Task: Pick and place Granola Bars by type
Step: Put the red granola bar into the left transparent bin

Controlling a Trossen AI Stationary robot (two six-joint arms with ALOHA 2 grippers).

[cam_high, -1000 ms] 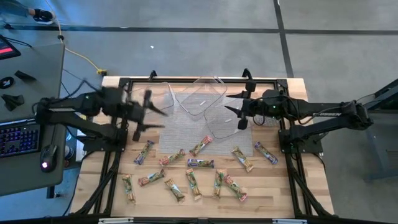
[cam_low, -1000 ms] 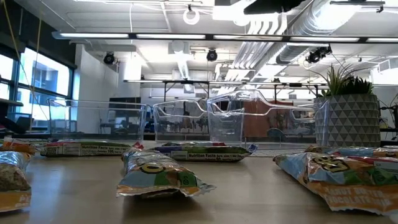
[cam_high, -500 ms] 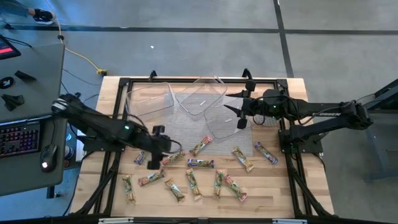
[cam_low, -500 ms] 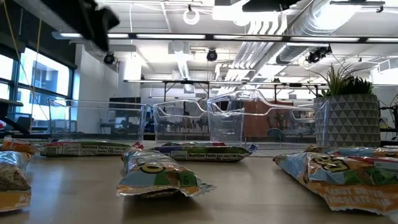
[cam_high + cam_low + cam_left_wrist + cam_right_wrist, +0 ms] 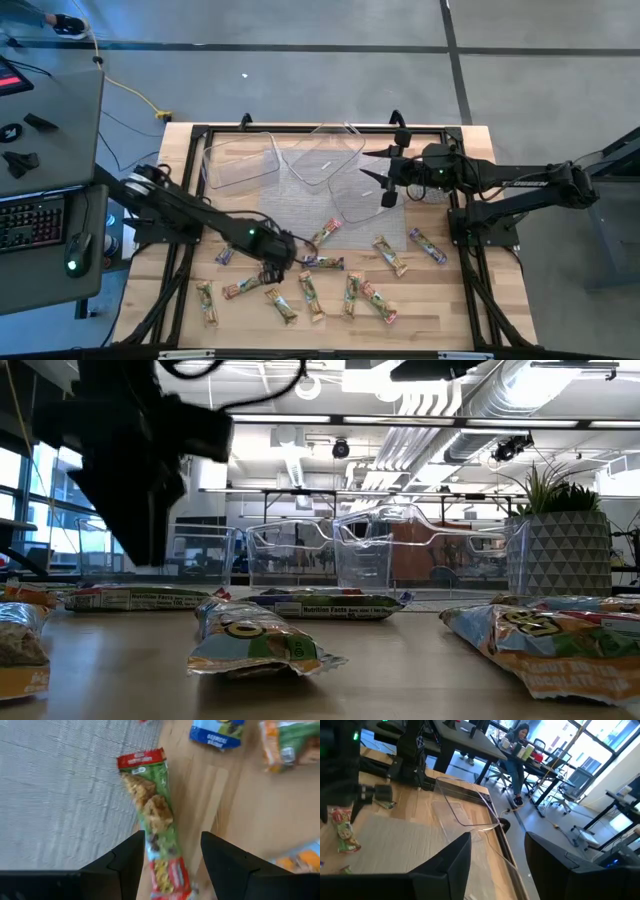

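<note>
Granola bar (image 5: 151, 817) with a red end lies on the wooden surface (image 5: 440, 300) at the grey mat's (image 5: 300, 205) edge, directly beneath the left gripper (image 5: 170, 851), its length running away between the spread fingers. The left arm stretches low across the surface toward the mat. The right gripper (image 5: 372, 167), released, waits beside the clear tubs (image 5: 325, 155).

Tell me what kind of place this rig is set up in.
Probably an open-plan lab or office workspace. The low view shows exposed ceiling ducts and strip lighting, the right wrist view shows desks with office chairs and a seated person, and a keyboard sits beside the wooden table.
</note>
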